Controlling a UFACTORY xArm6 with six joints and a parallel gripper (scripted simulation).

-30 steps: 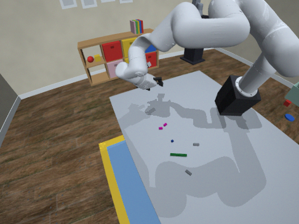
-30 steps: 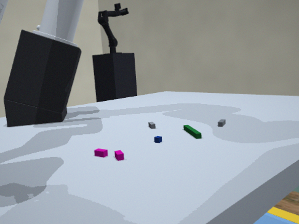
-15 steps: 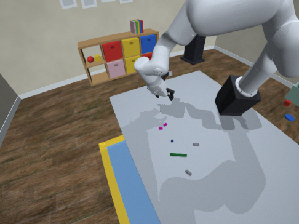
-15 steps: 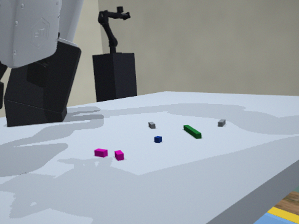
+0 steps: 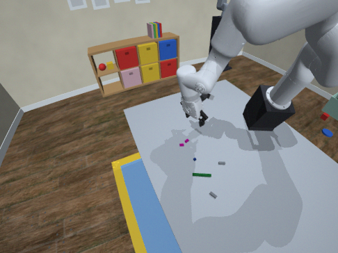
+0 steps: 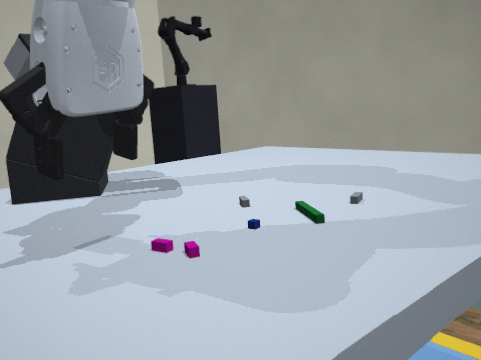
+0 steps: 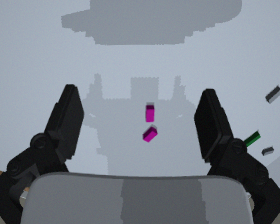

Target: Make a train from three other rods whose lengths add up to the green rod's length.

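Note:
My gripper [image 5: 202,121] [image 6: 88,166] [image 7: 139,100] is open and empty, high above the table. Below it, one magenta rod [image 5: 186,140] [image 6: 162,245] [image 7: 150,113] lies close to a second magenta rod [image 5: 181,144] [image 6: 192,249] [image 7: 150,134], apart and differently turned. A small blue rod [image 5: 195,159] [image 6: 254,224] lies between them and the long green rod [image 5: 202,174] [image 6: 310,212] [image 7: 253,139]; I cannot see it in the wrist view. One grey rod [image 5: 222,162] [image 6: 243,201] [image 7: 273,94] lies on the base side of the green, another grey rod [image 5: 213,194] [image 6: 356,198] [image 7: 268,151] beyond it. All lie apart.
The pale table [image 5: 222,222] [image 6: 163,325] carries the rods and the arm's black base [image 5: 259,112]. The table's edge beside the blue and yellow mat [image 5: 126,204] is left of the rods in the top view. Arm shadows cross the table.

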